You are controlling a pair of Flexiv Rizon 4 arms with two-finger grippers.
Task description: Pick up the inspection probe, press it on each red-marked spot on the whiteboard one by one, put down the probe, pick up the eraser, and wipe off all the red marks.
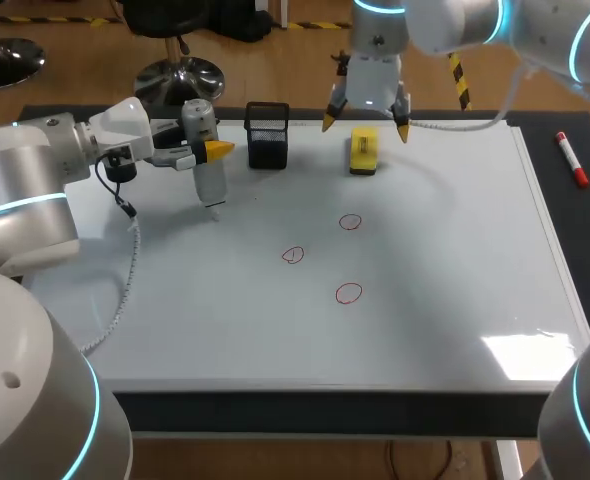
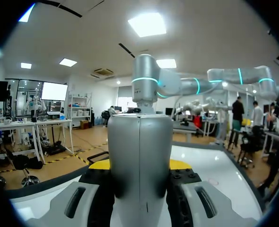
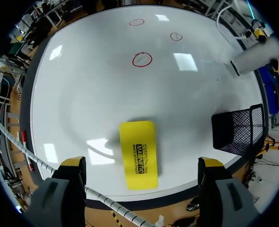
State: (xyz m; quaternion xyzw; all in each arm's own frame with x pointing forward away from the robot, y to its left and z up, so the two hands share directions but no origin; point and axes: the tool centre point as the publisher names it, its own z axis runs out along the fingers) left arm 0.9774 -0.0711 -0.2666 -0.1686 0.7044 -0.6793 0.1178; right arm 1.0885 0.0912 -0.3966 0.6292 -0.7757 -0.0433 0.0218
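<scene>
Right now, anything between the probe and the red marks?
Nothing visible. Bare whiteboard lies between the probe in the left hand and the three red marks; the black basket stands off that line.

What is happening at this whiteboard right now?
The left end effector is shut on the inspection probe, tip pointing down at the whiteboard, off to the side of the three red marks. None is wiped. The right end effector hangs open over the yellow eraser, near a black mesh holder.
</scene>
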